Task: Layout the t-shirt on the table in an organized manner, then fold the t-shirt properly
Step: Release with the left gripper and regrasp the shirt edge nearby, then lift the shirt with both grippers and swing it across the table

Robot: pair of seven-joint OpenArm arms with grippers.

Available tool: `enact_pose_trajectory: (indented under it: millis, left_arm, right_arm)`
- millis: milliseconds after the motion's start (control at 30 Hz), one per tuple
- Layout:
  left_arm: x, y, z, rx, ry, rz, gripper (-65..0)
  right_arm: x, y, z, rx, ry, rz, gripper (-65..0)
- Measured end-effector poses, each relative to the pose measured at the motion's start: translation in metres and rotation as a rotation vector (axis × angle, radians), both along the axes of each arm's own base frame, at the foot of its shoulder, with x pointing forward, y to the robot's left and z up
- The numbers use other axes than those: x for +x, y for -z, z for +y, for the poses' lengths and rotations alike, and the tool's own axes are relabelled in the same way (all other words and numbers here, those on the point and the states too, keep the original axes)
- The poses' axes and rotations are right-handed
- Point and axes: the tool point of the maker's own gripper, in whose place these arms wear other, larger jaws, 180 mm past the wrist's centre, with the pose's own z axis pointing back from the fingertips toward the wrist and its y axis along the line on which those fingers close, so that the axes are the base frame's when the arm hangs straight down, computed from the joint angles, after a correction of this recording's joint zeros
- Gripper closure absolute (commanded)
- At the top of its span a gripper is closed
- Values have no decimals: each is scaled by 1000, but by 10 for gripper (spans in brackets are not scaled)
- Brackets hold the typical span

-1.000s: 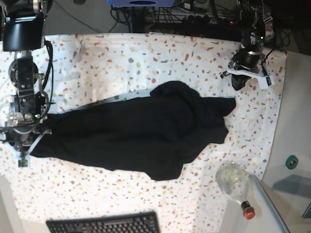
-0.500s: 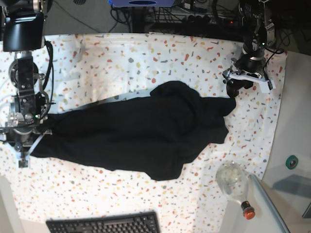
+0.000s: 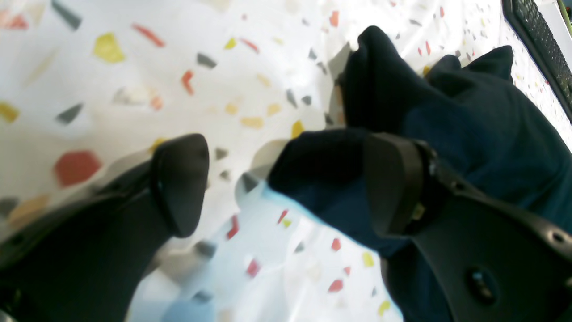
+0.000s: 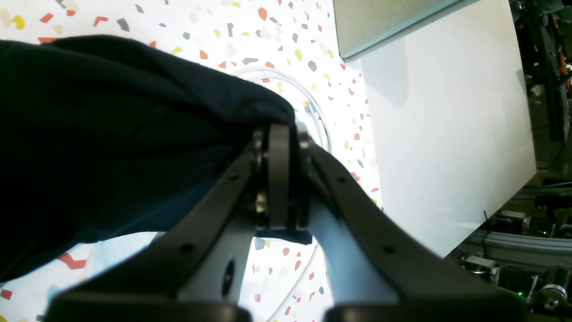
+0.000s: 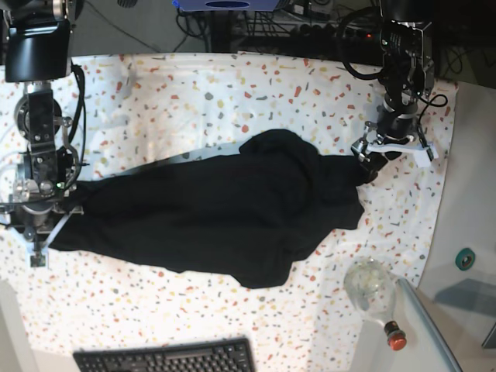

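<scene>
The black t-shirt [image 5: 232,209] lies crumpled and stretched sideways across the speckled table [image 5: 194,93]. My left gripper [image 5: 370,160] is at the shirt's right tip. In the left wrist view it [image 3: 286,183] is open, low over the cloth, with a corner of the t-shirt [image 3: 469,129] lying between its fingers [image 3: 178,183]. My right gripper [image 5: 37,225] is at the shirt's left end. In the right wrist view it [image 4: 281,147] is shut on the edge of the t-shirt [image 4: 111,134]. No neck label shows.
A black keyboard [image 5: 167,358] lies at the front edge and shows in the left wrist view [image 3: 540,44]. A clear round bottle [image 5: 368,285] with a red cap lies at the front right beside a grey panel [image 5: 457,325]. A white cable [image 4: 313,112] lies near my right gripper.
My left gripper has come down from the back right of the table to the shirt's right tip. The right arm and the shirt have not moved.
</scene>
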Motion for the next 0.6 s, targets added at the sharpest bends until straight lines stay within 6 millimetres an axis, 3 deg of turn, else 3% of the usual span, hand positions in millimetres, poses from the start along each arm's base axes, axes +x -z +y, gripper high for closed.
enact_pose_trajectory:
  millis: [100,167,200,233,267,367,433,600]
  left_arm:
    - [13,2,-25,-10,80,10,-411]
    - [15,6,-50,-34,143,25,-263]
    - [14,7,-60,-47,166,33,-156]
    - [10,8,-64,-51,178,43,-54]
    - [6,5,-62,-40,188,44,0]
    - [0,-17,-34,49,215,19,0]
    - [9,-46,-17,119,241,-25,0]
    - [52,-105,-19,158,316,-16,0]
  right_arm:
    - [-1,1,-1,0,2,4,0]
    - [-3,10,-2,1,5,28,0]
    - [-5,16,-3,3,11,46,0]
    - [-8,21,-4,6,15,62,0]
    - [-10,24,-5,6,18,72,0]
    - [-16,27,-12,12,40,77,0]
    - [-16,24,-20,6,49,54,0]
    - [-18,20,-30,-14,56,47,0]
